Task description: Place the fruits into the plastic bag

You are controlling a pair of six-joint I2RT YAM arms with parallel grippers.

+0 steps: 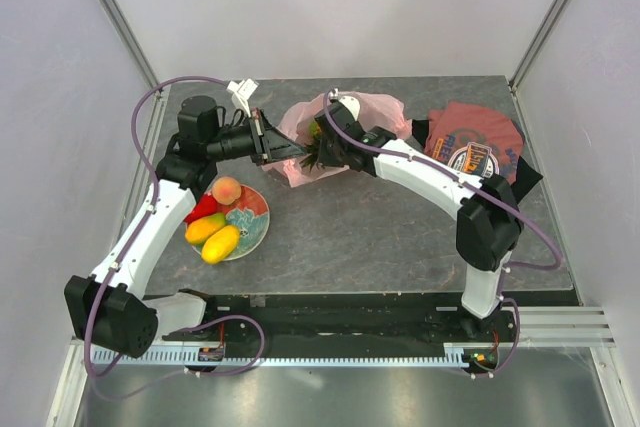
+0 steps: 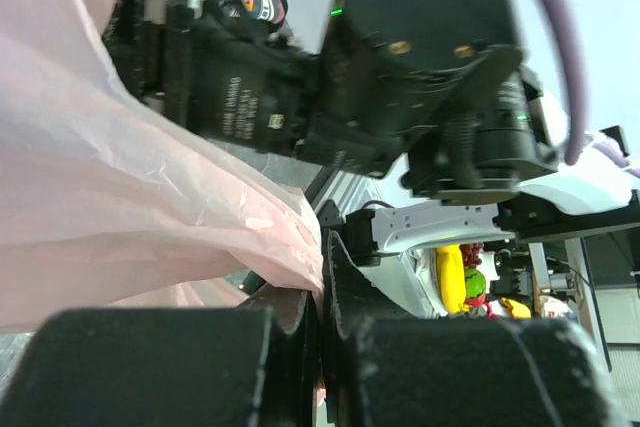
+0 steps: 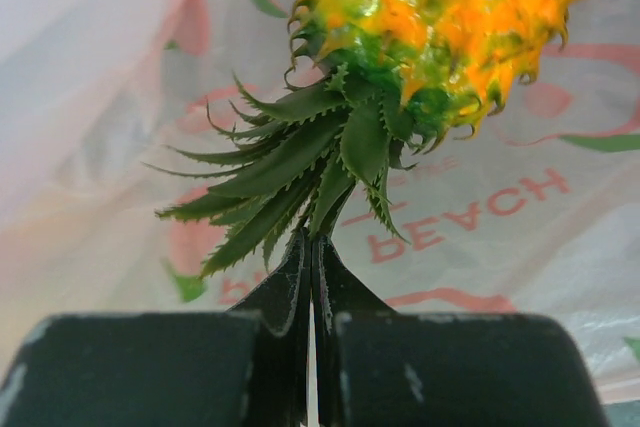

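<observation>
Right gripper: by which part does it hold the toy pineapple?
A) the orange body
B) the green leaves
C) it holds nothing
B: the right gripper is shut on the tips of the green leaves of the pineapple, whose orange body hangs free.

Grey table (image 1: pixel 380 237) carries three items. Plate (image 1: pixel 258 212) sits near left. Plastic bag (image 1: pixel 385 112) lies far centre, T-shirt (image 1: pixel 470 132) far right.

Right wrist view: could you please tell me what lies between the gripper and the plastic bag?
The pineapple: the right gripper is shut on its leaves, with the plastic bag behind it, in the right wrist view.
</observation>
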